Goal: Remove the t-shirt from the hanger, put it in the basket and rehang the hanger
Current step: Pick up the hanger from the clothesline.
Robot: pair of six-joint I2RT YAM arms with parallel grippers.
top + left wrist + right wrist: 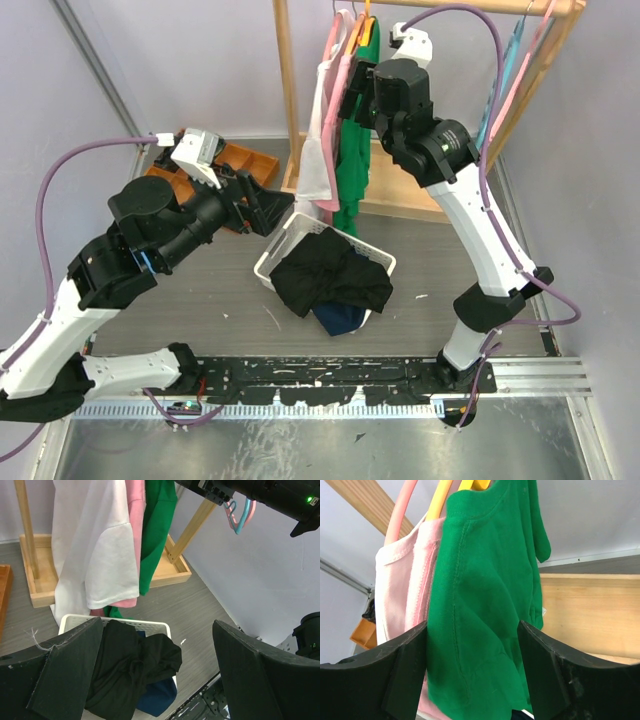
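Note:
A green t-shirt (352,170) hangs on a yellow hanger (440,500) from the wooden rack (288,90), next to a pink shirt (405,605) and a white shirt (85,545). It fills the right wrist view (480,605) and also shows in the left wrist view (157,525). My right gripper (472,675) is open, its jaws on either side of the green shirt's shoulder, close to the cloth. My left gripper (157,675) is open and empty above the white basket (283,243), in front and to the left of the hanging shirts.
The white basket (150,626) holds a black garment (325,272) and a dark blue one (157,697). A wooden tray (235,160) lies at the back left. Empty pink and blue hangers (239,515) hang at the rack's right end. The rack's base (420,200) stands behind the basket.

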